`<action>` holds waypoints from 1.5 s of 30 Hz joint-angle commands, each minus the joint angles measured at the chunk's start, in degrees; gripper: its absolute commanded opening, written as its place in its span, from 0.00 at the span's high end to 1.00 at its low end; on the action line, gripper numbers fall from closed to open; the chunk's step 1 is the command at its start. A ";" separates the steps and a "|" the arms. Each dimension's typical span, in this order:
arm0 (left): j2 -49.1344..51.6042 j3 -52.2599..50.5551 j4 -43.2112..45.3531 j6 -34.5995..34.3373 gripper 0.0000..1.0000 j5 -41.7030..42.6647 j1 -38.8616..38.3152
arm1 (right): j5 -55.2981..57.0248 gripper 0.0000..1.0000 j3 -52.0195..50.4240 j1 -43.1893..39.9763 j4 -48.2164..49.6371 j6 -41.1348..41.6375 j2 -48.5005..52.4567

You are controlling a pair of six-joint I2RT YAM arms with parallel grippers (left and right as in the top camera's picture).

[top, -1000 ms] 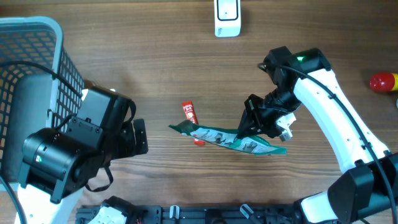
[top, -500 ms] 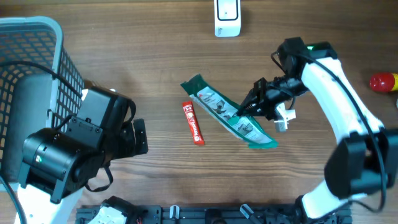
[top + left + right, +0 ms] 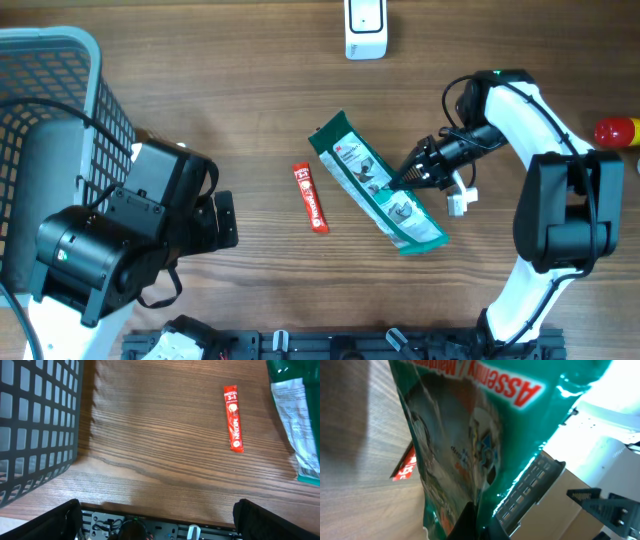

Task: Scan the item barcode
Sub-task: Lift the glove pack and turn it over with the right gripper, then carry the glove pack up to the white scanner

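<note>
The item is a green printed packet, lying slantwise across the overhead view and filling the right wrist view. My right gripper is shut on its right edge, and the dark fingers pinch the foil at the bottom of the right wrist view. No barcode can be made out on the packet. A white scanner stands at the table's back edge, apart from the packet. My left gripper stands open over bare wood beside the basket, holding nothing.
A red stick sachet lies on the wood just left of the packet, also in the left wrist view. A grey mesh basket fills the left side. A red and yellow object sits at the right edge.
My right gripper has swung the packet from lying flat across the table to a slant, its top end nearer the scanner. The red sachet is now uncovered. The left arm has not moved.
</note>
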 commanded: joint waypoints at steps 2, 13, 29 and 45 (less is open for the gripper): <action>-0.13 0.44 -0.02 -0.57 0.00 -0.70 0.17 | -0.46 0.96 0.35 -0.22 -0.72 -2.21 0.85; -0.13 0.44 -0.02 -0.57 0.00 -0.70 0.17 | -3.30 0.96 0.42 -0.26 -0.72 -18.53 0.17; -0.13 0.44 -0.02 -0.57 0.00 -0.70 0.17 | 4.02 0.96 6.21 -0.26 8.44 -49.13 -17.86; -0.13 0.44 -0.02 -0.57 0.00 -0.70 0.17 | 18.93 0.95 6.16 6.40 38.36 -56.11 -20.81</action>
